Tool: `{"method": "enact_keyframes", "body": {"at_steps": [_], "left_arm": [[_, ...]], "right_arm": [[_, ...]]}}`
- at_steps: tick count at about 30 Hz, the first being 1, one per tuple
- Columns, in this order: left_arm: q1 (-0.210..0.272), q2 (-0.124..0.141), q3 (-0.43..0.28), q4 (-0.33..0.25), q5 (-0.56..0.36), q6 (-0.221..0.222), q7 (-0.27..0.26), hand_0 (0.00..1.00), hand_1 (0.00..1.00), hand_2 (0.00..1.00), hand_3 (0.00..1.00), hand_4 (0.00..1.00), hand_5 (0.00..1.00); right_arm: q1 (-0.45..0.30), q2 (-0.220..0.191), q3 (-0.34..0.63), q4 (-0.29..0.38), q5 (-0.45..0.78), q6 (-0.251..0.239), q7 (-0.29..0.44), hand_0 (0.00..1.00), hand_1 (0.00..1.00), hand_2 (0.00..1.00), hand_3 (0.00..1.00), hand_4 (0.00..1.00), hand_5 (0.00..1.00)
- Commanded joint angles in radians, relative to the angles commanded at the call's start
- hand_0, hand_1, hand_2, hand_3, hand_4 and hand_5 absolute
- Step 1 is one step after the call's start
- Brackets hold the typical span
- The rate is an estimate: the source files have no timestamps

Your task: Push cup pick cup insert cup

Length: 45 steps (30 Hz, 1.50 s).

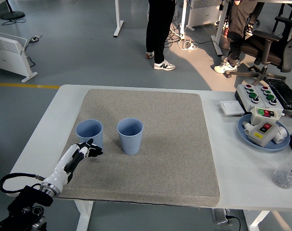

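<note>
Two blue cups stand upright on a grey mat (151, 144) that covers most of the white table (232, 168). The left cup (89, 133) sits at about 9 o'clock from the mat's centre, and the right cup (130, 136) stands just beside it toward 3 o'clock, with a narrow gap between them; both are open at the top and seem empty. The left hand (83, 153) reaches in from the 7 o'clock corner, its white-and-black forearm lying low over the mat's near left part. Its dark fingers (94, 151) are loosely parted and point toward 2 o'clock; they lie at the base of the left cup on its 6 o'clock side, close against the wall or touching it, though contact cannot be told for sure. The hand holds nothing. At 3 o'clock from the mat, near the table's right edge, a blue plate (247, 136) carries a pale switch box (262, 128) with coloured buttons; beyond it at 1 o'clock lies a control panel (259, 95) with green and red buttons, and a white pad (231, 107) lies beside it. A clear bottle (288, 168) stands at the right edge. Past the table's far side a person's legs (159, 29) in dark trousers stand on the floor, and an office chair (271, 45) is at 1 o'clock
</note>
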Motion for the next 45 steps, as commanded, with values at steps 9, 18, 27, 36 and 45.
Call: {"method": "enact_keyframes", "body": {"at_steps": [9,18,27,36,45], "left_arm": [[-0.056,-0.012,0.034,0.067,-0.039,0.011,-0.021,0.703,0.627,0.54,0.485,0.592,0.998],[-0.125,-0.028,0.08,0.151,-0.095,0.027,-0.045,0.701,0.624,0.536,0.48,0.587,0.998],[-0.198,-0.039,0.143,0.226,-0.152,0.036,-0.068,0.704,0.624,0.534,0.479,0.585,0.998],[-0.265,-0.048,0.221,0.312,-0.217,0.044,-0.088,0.704,0.622,0.531,0.474,0.58,0.998],[-0.334,-0.063,0.284,0.405,-0.289,0.051,-0.116,0.703,0.62,0.529,0.472,0.579,0.998]], "right_arm": [[-0.002,0.0,-0.002,0.0,-0.002,0.002,0.0,0.531,0.549,0.503,0.546,0.096,0.957],[0.003,0.0,-0.008,0.0,-0.004,0.006,-0.001,0.531,0.549,0.503,0.546,0.097,0.958],[0.006,0.002,-0.02,0.0,0.004,0.008,-0.001,0.531,0.549,0.504,0.546,0.096,0.956],[0.008,0.003,-0.02,0.0,-0.004,0.012,-0.001,0.531,0.549,0.504,0.546,0.092,0.954],[0.009,0.005,-0.028,0.0,-0.004,0.015,-0.003,0.531,0.549,0.504,0.546,0.092,0.952]]}}
